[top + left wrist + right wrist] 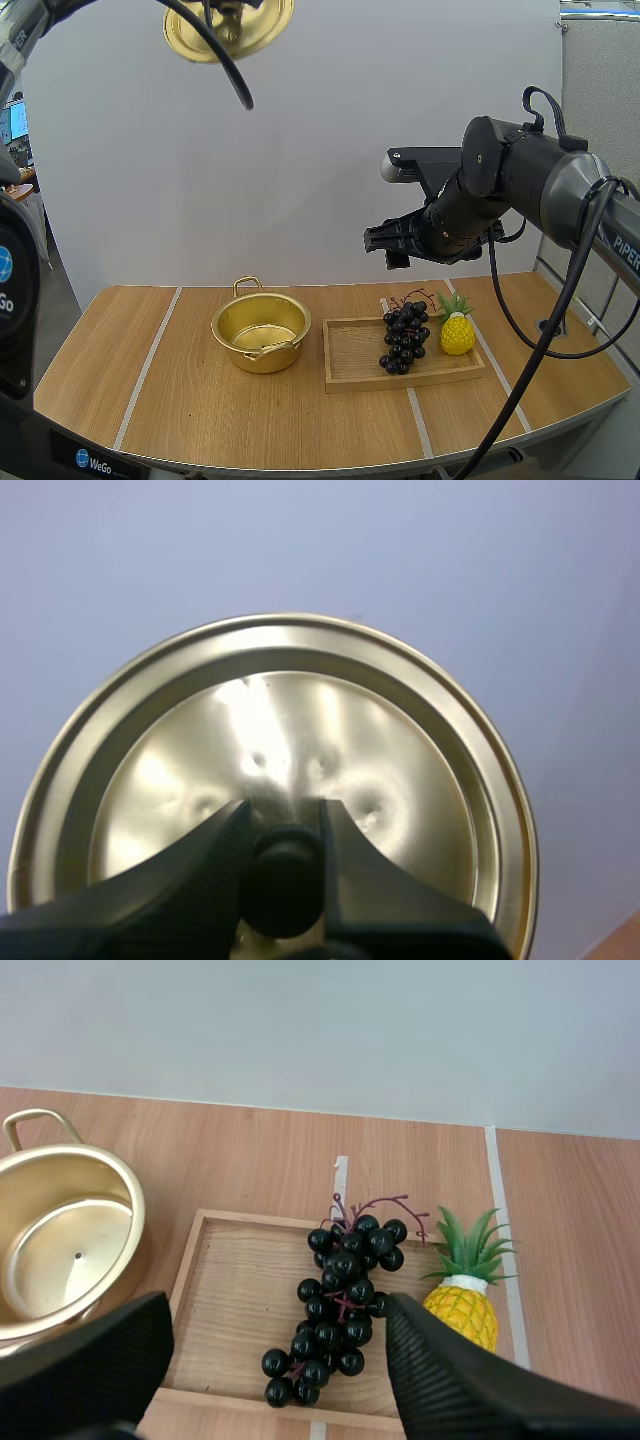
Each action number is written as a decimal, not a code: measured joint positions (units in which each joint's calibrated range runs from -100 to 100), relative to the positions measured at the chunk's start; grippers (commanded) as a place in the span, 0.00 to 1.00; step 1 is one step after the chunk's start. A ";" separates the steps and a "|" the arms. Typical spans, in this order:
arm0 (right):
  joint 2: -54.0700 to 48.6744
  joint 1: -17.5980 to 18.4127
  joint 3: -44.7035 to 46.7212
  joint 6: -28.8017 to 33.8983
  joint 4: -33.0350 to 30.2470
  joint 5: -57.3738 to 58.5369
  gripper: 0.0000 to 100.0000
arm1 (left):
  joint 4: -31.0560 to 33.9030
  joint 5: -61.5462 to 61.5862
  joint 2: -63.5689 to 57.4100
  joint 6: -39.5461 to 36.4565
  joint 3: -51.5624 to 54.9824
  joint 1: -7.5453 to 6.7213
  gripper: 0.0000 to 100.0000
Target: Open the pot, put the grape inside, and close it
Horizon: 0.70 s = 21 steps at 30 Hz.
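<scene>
High view puts the wooden table [200, 420] nearest us, and on it the open gold pot [261, 332] stands just left of the wooden tray [350, 368]. The bunch of grapes [404, 338] lies on the tray, with a toy pineapple [458, 332] close at its right. Above the tray our right gripper [385, 245] hangs in the air, its fingers spread wide with nothing between them; through its wrist camera we see the grapes below the gap. Higher and farther left, our left gripper [283, 815] pinches the black knob [283, 878] of the gold lid [228, 30], holding it well above the pot.
</scene>
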 measured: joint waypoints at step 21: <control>24.93 -1.44 -0.39 10.77 -3.49 -15.52 1.00 | 0.00 -20.19 -0.12 -0.18 -1.68 0.00 0.00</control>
